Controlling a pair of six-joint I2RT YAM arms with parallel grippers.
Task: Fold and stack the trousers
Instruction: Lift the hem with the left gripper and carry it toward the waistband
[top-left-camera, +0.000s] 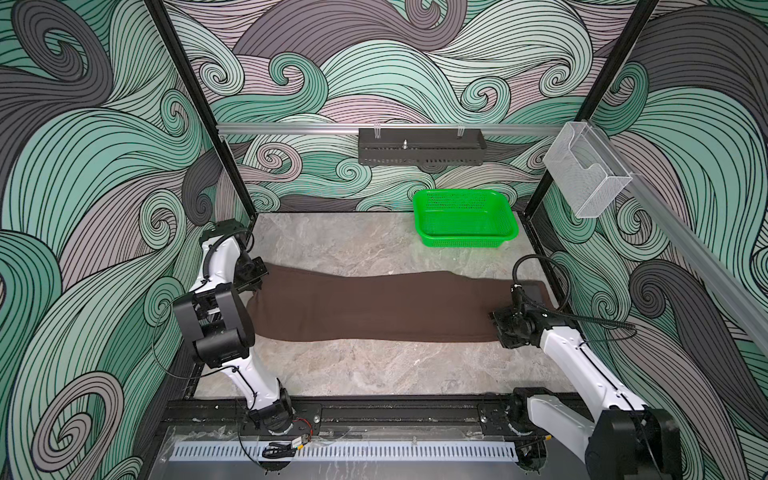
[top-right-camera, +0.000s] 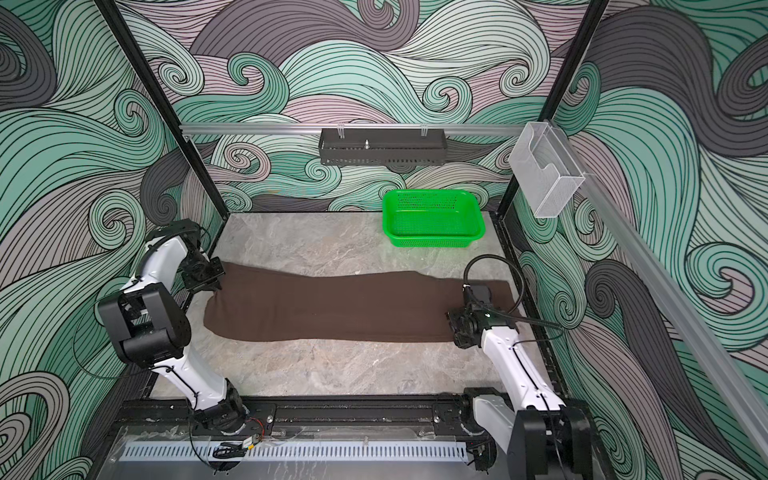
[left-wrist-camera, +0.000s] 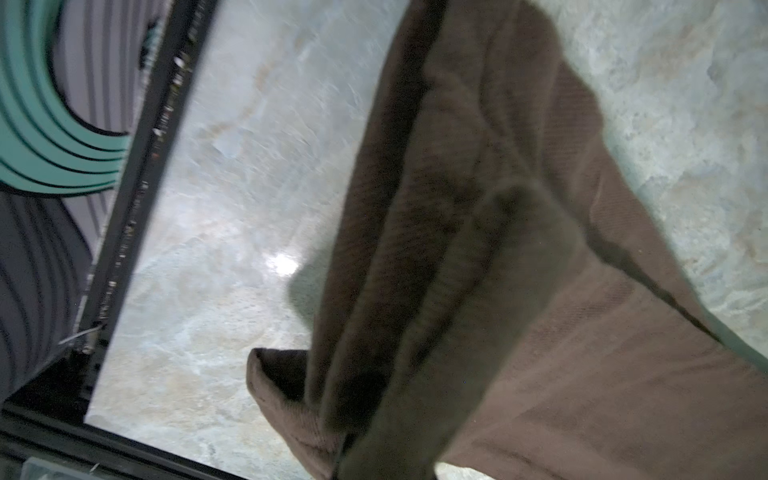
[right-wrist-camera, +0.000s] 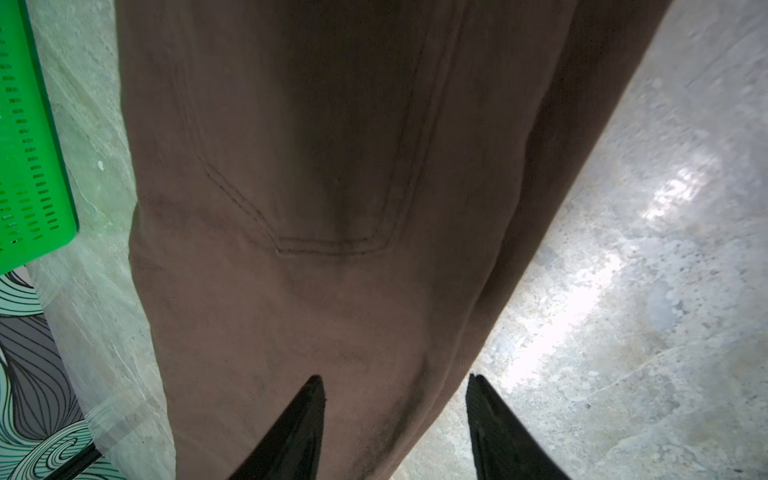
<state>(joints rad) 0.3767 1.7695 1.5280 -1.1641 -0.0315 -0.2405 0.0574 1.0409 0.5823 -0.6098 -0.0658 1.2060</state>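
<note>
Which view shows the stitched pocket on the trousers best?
The right wrist view: the pocket sits mid-frame, its double seam clear. Both top views show the trousers only as a plain brown strip, with no stitching readable. The left wrist view shows bunched fabric at the other end, no pocket.

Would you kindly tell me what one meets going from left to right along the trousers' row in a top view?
left hand → trousers → right hand. The green basket overlaps the trousers sideways, so it is left out.
</note>
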